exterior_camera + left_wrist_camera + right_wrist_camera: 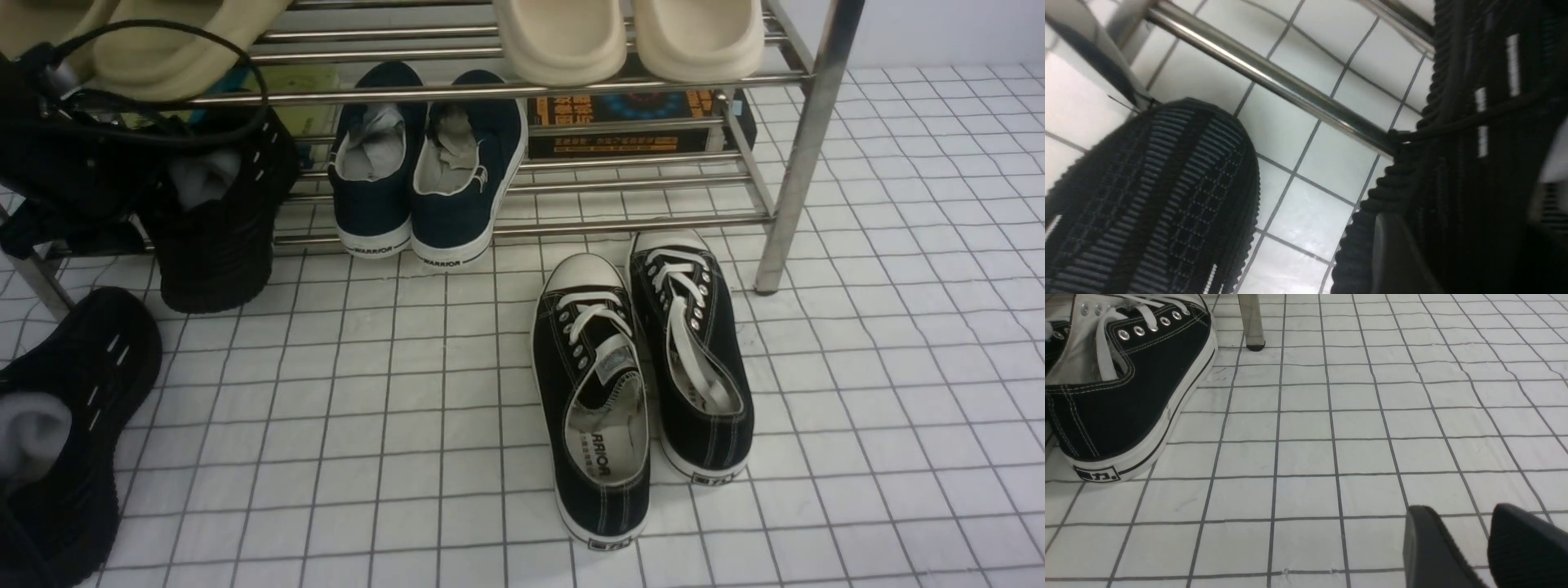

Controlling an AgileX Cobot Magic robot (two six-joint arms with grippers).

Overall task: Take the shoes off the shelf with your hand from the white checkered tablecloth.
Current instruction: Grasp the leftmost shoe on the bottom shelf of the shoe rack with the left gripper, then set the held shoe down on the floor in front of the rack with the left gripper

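Observation:
One black knit sneaker [214, 237] with white dash marks and white stuffing is toe-in at the front edge of the steel shelf's [804, 147] lower tier, far left. My left gripper [143, 192], black with a looping cable, is closing on its collar. In the left wrist view a finger [1396, 253] presses the sneaker [1474, 155]. The second black knit sneaker [69, 425] lies on the checkered tablecloth [392, 425] at the lower left and also shows in the left wrist view [1155, 196]. My right gripper [1468, 539] hovers low over the tablecloth [1306, 428], its fingers slightly apart and empty.
Navy WARRIOR slip-ons [429, 163] and a dark box [629, 122] sit on the lower tier. Cream slippers [629, 37] sit on the upper tier. Black canvas lace-ups [645, 384] lie on the cloth in front of the shelf's right leg [796, 188], and one is near my right gripper [1122, 379].

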